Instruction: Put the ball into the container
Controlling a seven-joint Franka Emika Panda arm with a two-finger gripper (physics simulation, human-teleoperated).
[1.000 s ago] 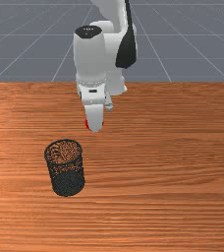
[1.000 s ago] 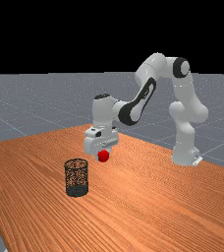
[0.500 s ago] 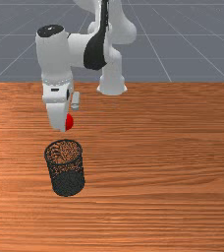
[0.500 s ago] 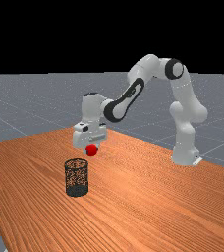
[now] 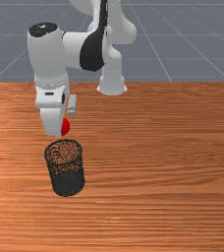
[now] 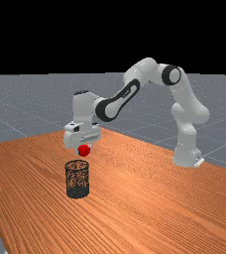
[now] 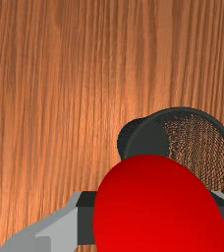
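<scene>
Two dark pads (image 7: 85, 226) of the tool (image 7: 155, 219) pinch the red ball (image 6: 84, 150) from both sides. The ball hangs in the air, a little higher than the rim (image 7: 182, 109) of the container (image 5: 68, 186), which stands upright on the desk (image 5: 182, 172). It does not touch the rim.

In the far view the ball sits a bit to the right of the middle of the hole. In the front view it looks a bit too far back. So I think it needs a small move more, toward the near side.

If the tool lets go too soon, the ball could hit the back of the rim and bounce out. Then it might roll away, since balls roll so easily. If the tool dips too low while off to one side, it could bump the container and tip it over. A quick jerk could also make the round ball slip out. Slow and straight seems best, then let go over the middle.
</scene>
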